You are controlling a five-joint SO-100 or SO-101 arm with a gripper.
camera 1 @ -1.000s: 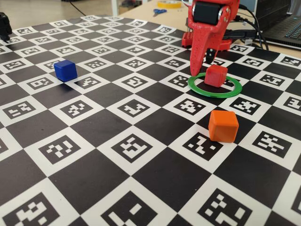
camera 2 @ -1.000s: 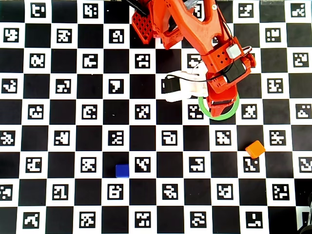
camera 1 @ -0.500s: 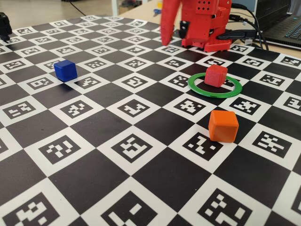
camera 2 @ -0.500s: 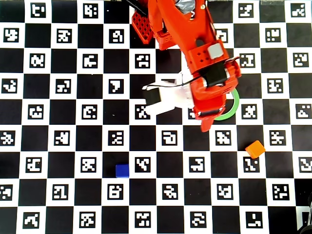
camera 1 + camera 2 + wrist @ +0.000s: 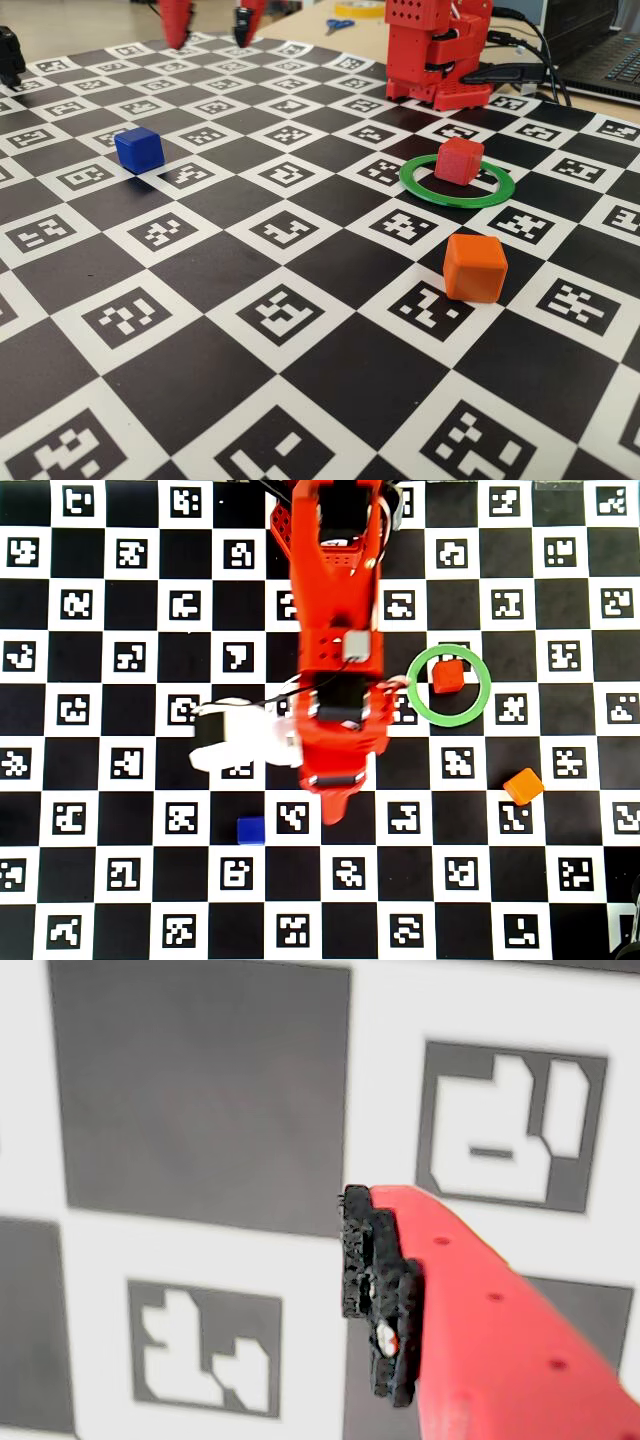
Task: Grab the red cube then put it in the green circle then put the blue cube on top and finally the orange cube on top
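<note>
Hand (image 5: 210, 25): open and empty, two red fingertips (image 5: 176, 24) hanging well apart at the top edge of the fixed view, cut off above by the frame. Raised clear of the counter (image 5: 300, 380), touching nothing. In the overhead view, hand (image 5: 338, 805) seen as a single red point aimed toward the bottom of the picture, near the blue cube but not over it; jaw gap not readable from above. In the wrist view, only one red finger with a black ridged pad (image 5: 380, 1300) visible, blurred, over checkerboard squares; second finger out of frame.

Red cube (image 5: 459, 160): resting inside the green circle (image 5: 490, 195), toward its far side in the fixed view; in the overhead view, red cube (image 5: 447, 676) lying in the upper part of the green circle (image 5: 425, 710), close to the ring but contact not certain.

Blue cube (image 5: 138, 149): alone on the counter at the left of the fixed view, well apart from the ring; blue cube (image 5: 251, 829) just left of the hand's tip in the overhead view.

Orange cube (image 5: 475, 267): on the counter, near the ring on its camera side; orange cube (image 5: 523, 785) lower right of the ring from above.

Arm (image 5: 335, 630): covering several counter squares in the overhead view; base (image 5: 437, 60) partly cropped at the top of the fixed view.
</note>
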